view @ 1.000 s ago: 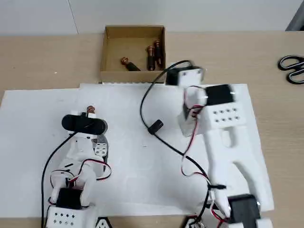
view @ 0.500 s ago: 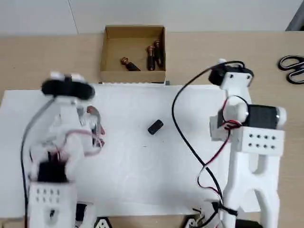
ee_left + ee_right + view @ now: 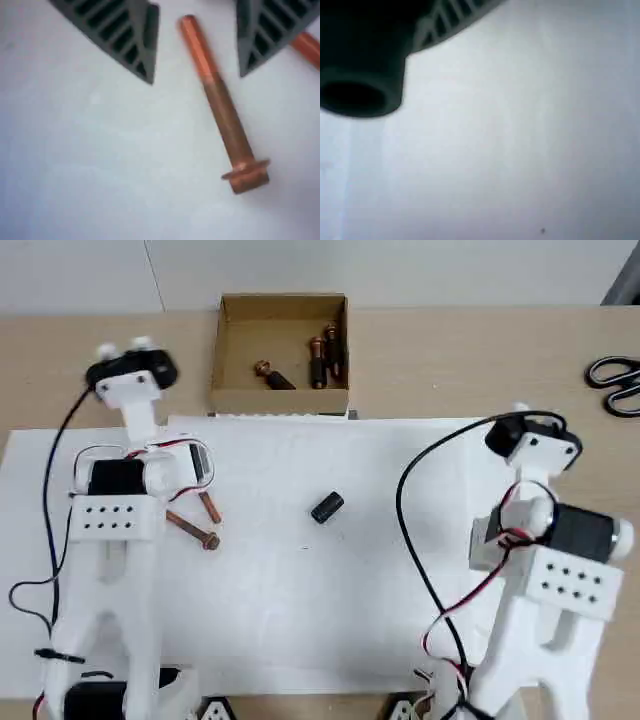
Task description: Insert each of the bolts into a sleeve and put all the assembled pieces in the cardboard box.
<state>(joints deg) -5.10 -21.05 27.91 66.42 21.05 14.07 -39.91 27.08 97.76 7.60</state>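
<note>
On the white sheet [image 3: 300, 620], under my left arm: two loose copper flange bolts, lying flat and just beside each other
Left gripper [image 3: 196, 72]: jaws spread wide, holding nothing; they straddle the plain end of the nearer bolt [image 3: 220, 105], I judge so that closing would pinch the shank and leave the flanged head free
Second bolt [image 3: 306, 46]: outside the jaws, beyond one finger, so a close should not catch it
Sleeve [image 3: 327, 507]: a single black sleeve on its side mid-sheet, between the arms and well apart from the bolts; I reckon either arm can reach it there
Cardboard box [image 3: 232, 390]: past the sheet's far edge; three assembled pieces [image 3: 318, 360] lie inside, toward its right wall
Right arm [image 3: 545, 570]: raised over the sheet's right edge, away from the sleeve; probably parked clear of the left arm's pick; I cannot tell its gripper's state
Dark hollow cylinder [image 3: 357, 95]: close to the right wrist lens; I cannot tell whether it is rig hardware or something carried
Step in hand, as I judge it: grasping the nearer bolt; most of the job looks done
Risk: the bolt could roll as the jaws close
</note>
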